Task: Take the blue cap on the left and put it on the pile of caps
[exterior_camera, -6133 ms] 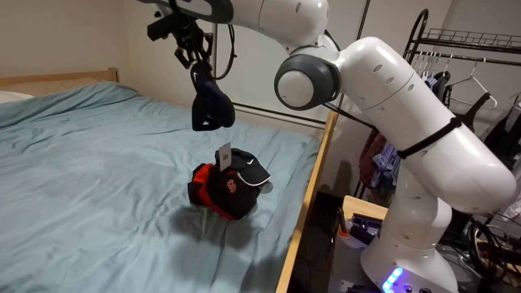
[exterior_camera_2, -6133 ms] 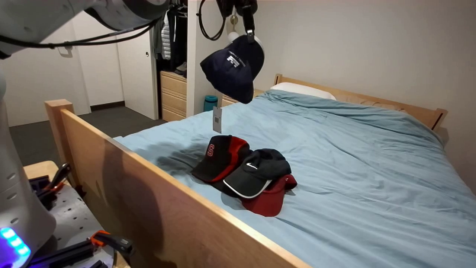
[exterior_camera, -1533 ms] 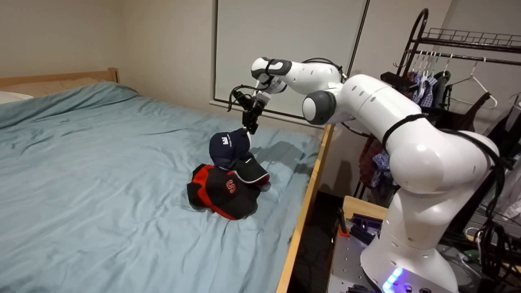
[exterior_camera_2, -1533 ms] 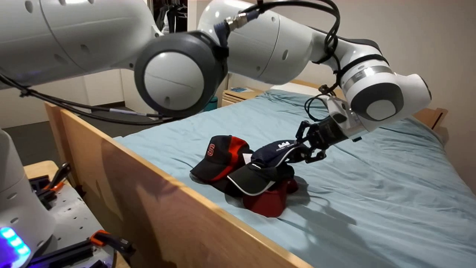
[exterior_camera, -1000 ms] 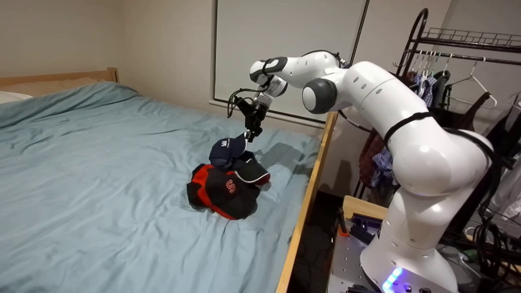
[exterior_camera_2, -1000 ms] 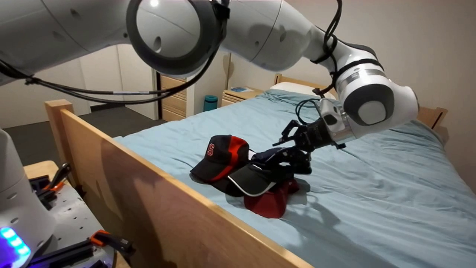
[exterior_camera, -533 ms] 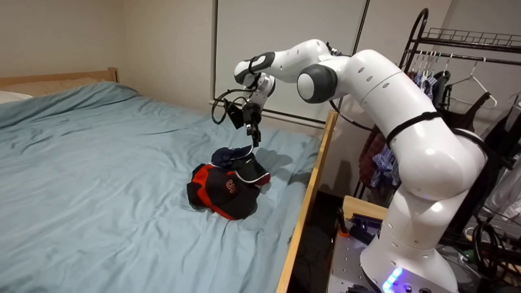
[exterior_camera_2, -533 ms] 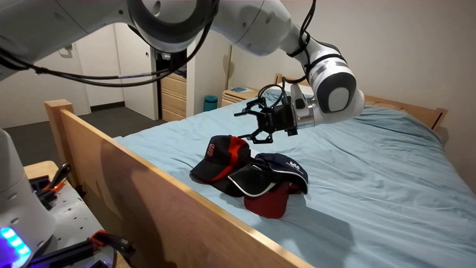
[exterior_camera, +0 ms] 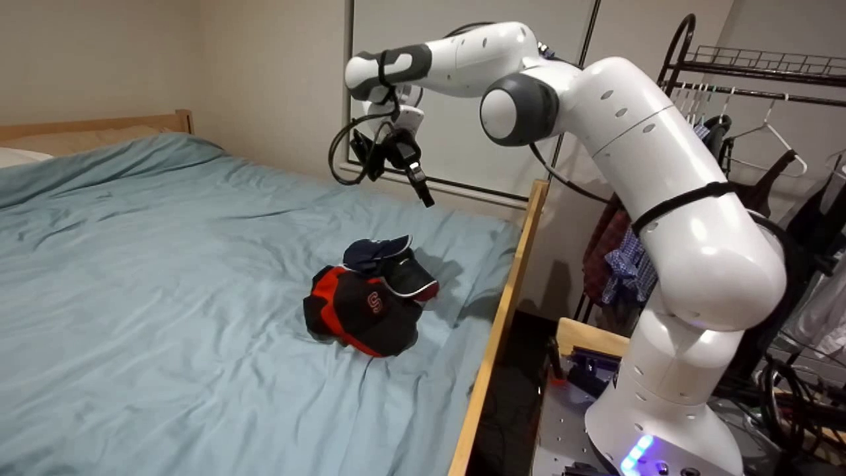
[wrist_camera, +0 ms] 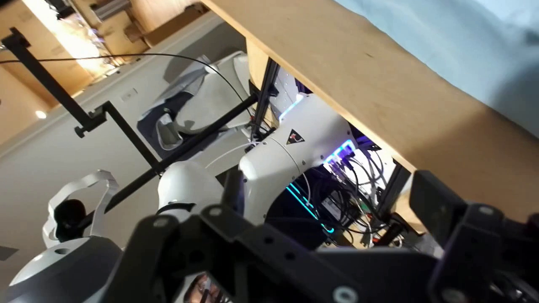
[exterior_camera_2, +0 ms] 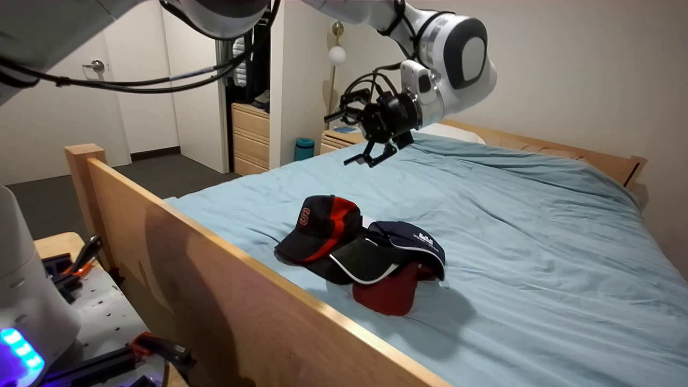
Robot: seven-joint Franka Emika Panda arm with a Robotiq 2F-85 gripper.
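A: Quick one. Where's the blue cap (exterior_camera_2: 400, 235)?
B: On the pile of caps (exterior_camera_2: 376, 263). In an exterior view it sits at the right, far side of the heap, above the dark red cap (exterior_camera_2: 386, 296) and up against the black cap (exterior_camera_2: 352, 260) with white edging.
A: Lie?
B: Tilted. Its own white edging slants down to the right there. White mark visible, lettering too small to read.
A: Jaws?
B: Wide apart. Gripper (exterior_camera_2: 336, 140) hangs above the caps, well apart from them. Wrist view agrees: jaws spread, arm's base (wrist_camera: 313, 130) in the background between them.
A: Rest of the heap?
B: Black-and-red cap (exterior_camera_2: 321, 232) with an "S", at the left. The black cap's brim covers part of the dark red cap, which is nearest. Bit of white (exterior_camera_2: 367, 221) between the "S" one and the blue cap; can't tell what.
A: All on what?
B: Surface (exterior_camera_2: 537, 252), wrinkled light-blue cloth. Wooden board (exterior_camera_2: 258, 301) along the near side.
A: Arm (exterior_camera: 661, 158)?
B: White, reaching in from the right in an exterior view. Clothes (exterior_camera: 624, 261) hang at the right there too.
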